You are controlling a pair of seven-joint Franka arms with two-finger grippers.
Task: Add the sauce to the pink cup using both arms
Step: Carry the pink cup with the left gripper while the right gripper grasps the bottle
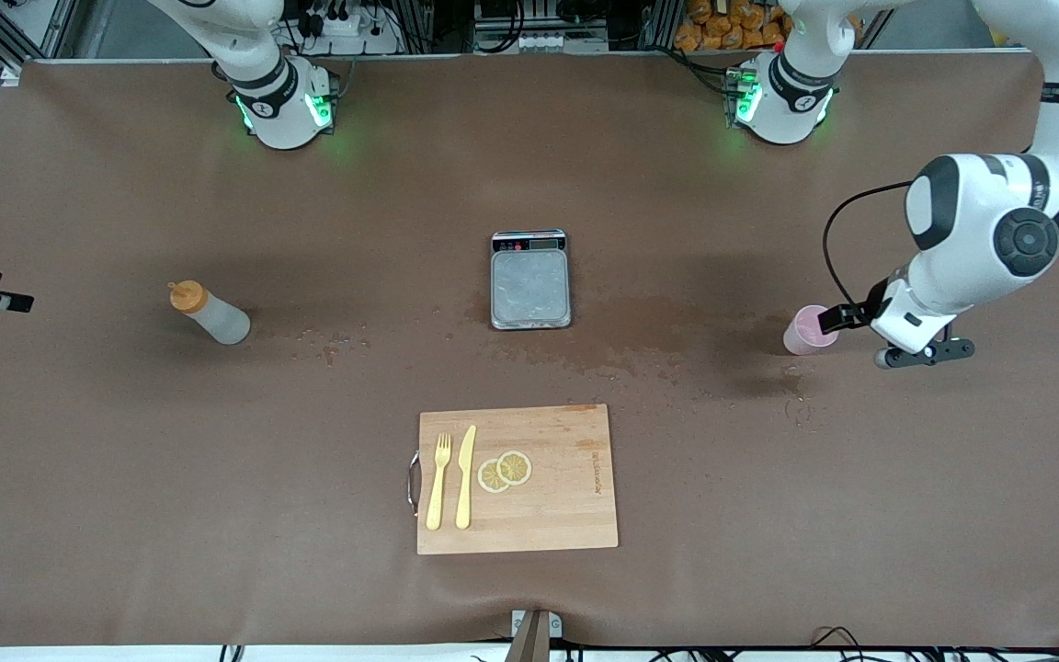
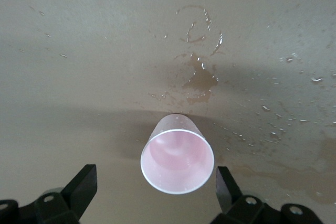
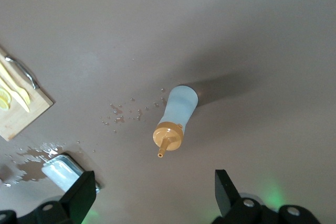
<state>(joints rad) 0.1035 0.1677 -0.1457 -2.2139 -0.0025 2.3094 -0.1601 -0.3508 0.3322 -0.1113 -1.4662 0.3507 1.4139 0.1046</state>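
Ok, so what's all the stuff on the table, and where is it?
Sauce: one, whitish with orange cap, toward the right arm's end.
Cup: one, pink, toward the left arm's end.
Scale: one, grey, mid-table.
Board: one, wooden, nearer the front camera than the scale.
Fork: one, yellow, on the board.
Knife: one, yellow, beside the fork.
Lemon slices: two, yellow, on the board.
Spills: wet patches by the cup and scale.
Left gripper: black, open around the cup.
Right gripper: black, open above the sauce.
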